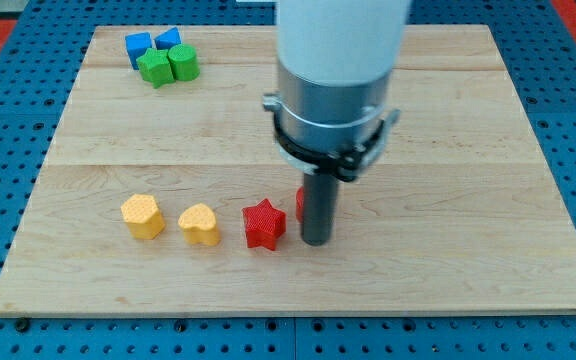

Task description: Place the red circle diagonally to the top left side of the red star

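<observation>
The red star (pixel 263 223) lies on the wooden board (pixel 448 120) near the view's bottom centre. The red circle (pixel 299 205) is mostly hidden behind my rod; only a red sliver shows just right of the star and slightly above it. My tip (pixel 315 241) rests on the board right in front of the red circle, just right of the star.
A yellow block (pixel 142 215) and a yellow heart (pixel 199 224) lie in a row to the left of the star. At the view's top left sit two blue blocks (pixel 139 47) (pixel 169 39) and two green blocks (pixel 154 68) (pixel 183 62) in a cluster.
</observation>
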`<state>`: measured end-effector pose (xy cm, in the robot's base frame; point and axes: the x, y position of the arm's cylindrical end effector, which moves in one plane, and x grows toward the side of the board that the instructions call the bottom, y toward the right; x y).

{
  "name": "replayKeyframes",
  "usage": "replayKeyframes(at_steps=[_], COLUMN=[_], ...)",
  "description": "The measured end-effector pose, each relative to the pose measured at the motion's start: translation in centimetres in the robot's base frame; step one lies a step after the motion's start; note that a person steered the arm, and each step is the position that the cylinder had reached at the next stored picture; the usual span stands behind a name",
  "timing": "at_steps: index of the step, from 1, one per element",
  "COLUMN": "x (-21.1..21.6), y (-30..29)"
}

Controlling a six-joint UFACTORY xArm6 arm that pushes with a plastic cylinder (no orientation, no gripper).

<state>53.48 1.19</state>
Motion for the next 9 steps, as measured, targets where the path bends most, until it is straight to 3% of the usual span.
replayKeyframes(at_steps=[3, 6, 7, 8, 9], x=[-7.1, -6.4, -6.1, -1.4, -3.8], y=[-5.7, 2.3, 8.3, 4.1, -3.2])
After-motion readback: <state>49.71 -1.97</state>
